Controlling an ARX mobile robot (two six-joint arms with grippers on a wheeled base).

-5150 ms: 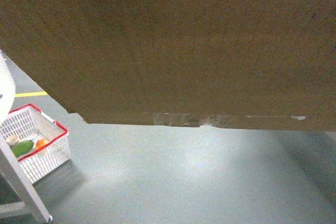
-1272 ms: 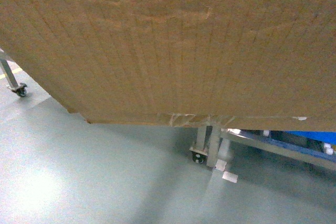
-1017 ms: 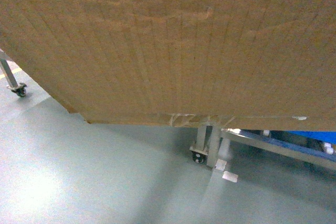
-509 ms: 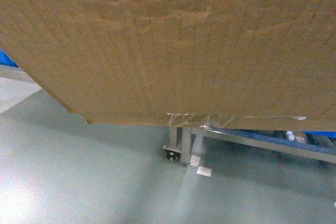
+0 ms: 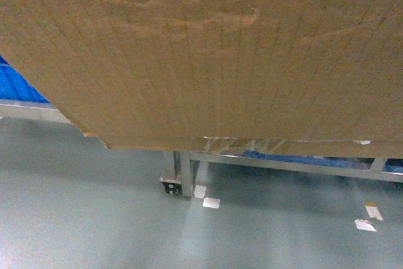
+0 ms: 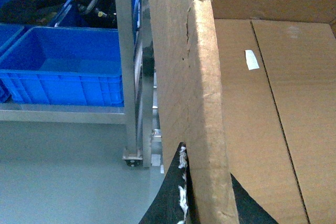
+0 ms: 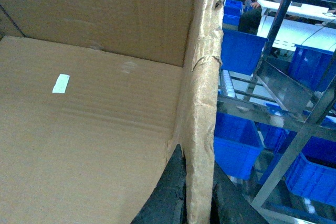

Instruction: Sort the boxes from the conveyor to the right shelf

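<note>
A large brown cardboard box [image 5: 201,48] hangs in the air and fills the upper head view, clear tape [image 5: 242,145] along its bottom seam. Both arms are hidden behind it there. In the left wrist view my left gripper [image 6: 207,199] is shut on the box's torn left wall [image 6: 186,72], one black finger [image 6: 170,198] on each side. My right gripper [image 7: 198,199] is shut on the ragged right wall [image 7: 203,93]. A small white sticker [image 7: 61,83] lies on the box's inside floor. The right shelf [image 7: 294,135], a steel frame with white rollers [image 7: 227,83], stands just beyond. The conveyor is out of view.
Blue plastic crates [image 6: 63,69] sit on the rack's lower levels, more [image 7: 239,51] on the right. A caster leg [image 5: 178,177] of the steel frame stands on the grey floor under the box, with white tape marks [image 5: 211,203] beside it.
The view has swung off a red-rimmed basket and open floor onto the rack. The rack's leg has slid left in the view, and blue crates now show at left. Both grippers still hold the box.
</note>
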